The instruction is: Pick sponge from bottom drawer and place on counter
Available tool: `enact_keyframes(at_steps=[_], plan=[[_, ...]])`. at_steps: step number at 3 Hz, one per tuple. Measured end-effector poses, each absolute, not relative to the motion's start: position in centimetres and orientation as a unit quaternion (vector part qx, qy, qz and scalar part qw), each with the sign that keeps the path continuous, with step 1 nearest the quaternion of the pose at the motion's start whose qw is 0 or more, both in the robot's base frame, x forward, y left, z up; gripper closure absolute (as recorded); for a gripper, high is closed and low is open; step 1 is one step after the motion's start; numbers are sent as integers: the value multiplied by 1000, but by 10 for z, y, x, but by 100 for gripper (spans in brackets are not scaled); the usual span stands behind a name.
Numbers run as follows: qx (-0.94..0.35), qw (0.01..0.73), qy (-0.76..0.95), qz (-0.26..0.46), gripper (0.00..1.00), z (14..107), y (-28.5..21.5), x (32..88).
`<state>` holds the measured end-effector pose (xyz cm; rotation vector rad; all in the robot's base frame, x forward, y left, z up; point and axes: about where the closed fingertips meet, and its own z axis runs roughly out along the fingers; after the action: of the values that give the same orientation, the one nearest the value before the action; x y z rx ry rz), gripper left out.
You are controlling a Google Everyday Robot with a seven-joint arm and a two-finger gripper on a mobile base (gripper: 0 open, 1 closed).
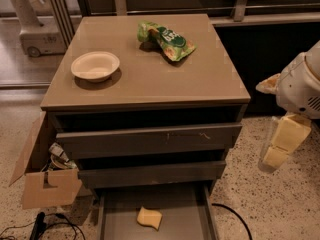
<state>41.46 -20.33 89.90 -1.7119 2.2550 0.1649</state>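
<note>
The pale yellow sponge (149, 217) lies on the grey floor of the open bottom drawer (185, 216), near its middle. The tan counter (150, 74) tops the three-drawer cabinet. My gripper (281, 145) hangs at the right edge of the view, beside the cabinet and a little higher than the counter top, far from the sponge. Its yellowish fingers (288, 134) point downward and hold nothing.
A white bowl (95, 65) sits on the counter's left side and a green snack bag (166, 40) at its back. A cardboard box (42, 171) with clutter stands left of the drawers. Black cables (47, 224) lie on the speckled floor; one cable (235, 216) runs right of the drawer.
</note>
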Motion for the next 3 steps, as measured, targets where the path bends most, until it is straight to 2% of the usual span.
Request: enact_keyframes(at_steps=[1, 2, 3], plan=[[-596, 186, 771, 127, 0, 843, -188, 394], [-594, 233, 759, 129, 0, 844, -185, 397], [-594, 233, 759, 129, 0, 844, -185, 397]])
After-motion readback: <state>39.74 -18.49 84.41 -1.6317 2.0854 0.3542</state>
